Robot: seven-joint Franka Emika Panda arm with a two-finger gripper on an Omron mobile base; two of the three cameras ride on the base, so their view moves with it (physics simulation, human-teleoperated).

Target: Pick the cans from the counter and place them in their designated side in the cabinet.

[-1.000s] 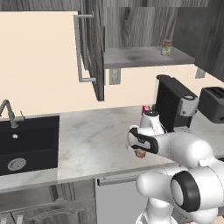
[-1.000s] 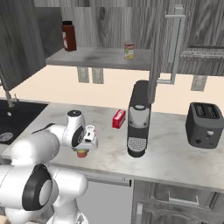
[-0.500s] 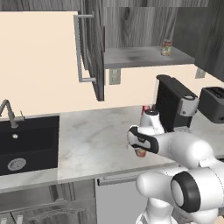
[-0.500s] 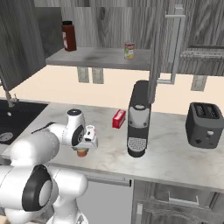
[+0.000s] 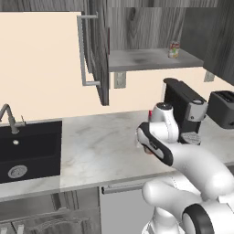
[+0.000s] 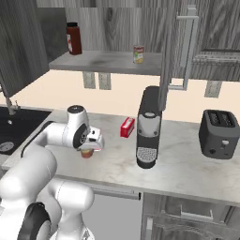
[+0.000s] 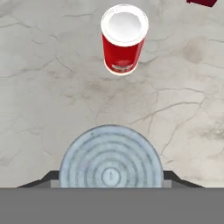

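In the hand view a can [image 7: 111, 157] with a silvery ringed top sits between my dark fingertips [image 7: 47, 178]. My gripper [image 7: 111, 177] is shut on it and points straight down at the marbled counter [image 7: 52, 87]. In the right base view the gripper [image 6: 90, 146] hangs low over the counter [image 6: 187, 164] with the can's orange-red side [image 6: 86, 153] showing beneath it. A red can [image 7: 123, 41] with a pale top stands upright on the counter just beyond the held one. Another can [image 6: 138, 54] with a yellow label stands on the open cabinet's shelf [image 6: 98, 61].
A small red box [image 6: 127, 127] lies beside a black coffee machine [image 6: 148, 126]; a toaster [image 6: 219, 134] stands further right. A dark red jar [image 6: 72, 38] is on the shelf's left end. The black sink [image 5: 27, 148] is at left. An open cabinet door [image 5: 98, 55] hangs above the counter.
The jaws have drawn in slightly on the can. The arm has moved; the other things stay where they were.
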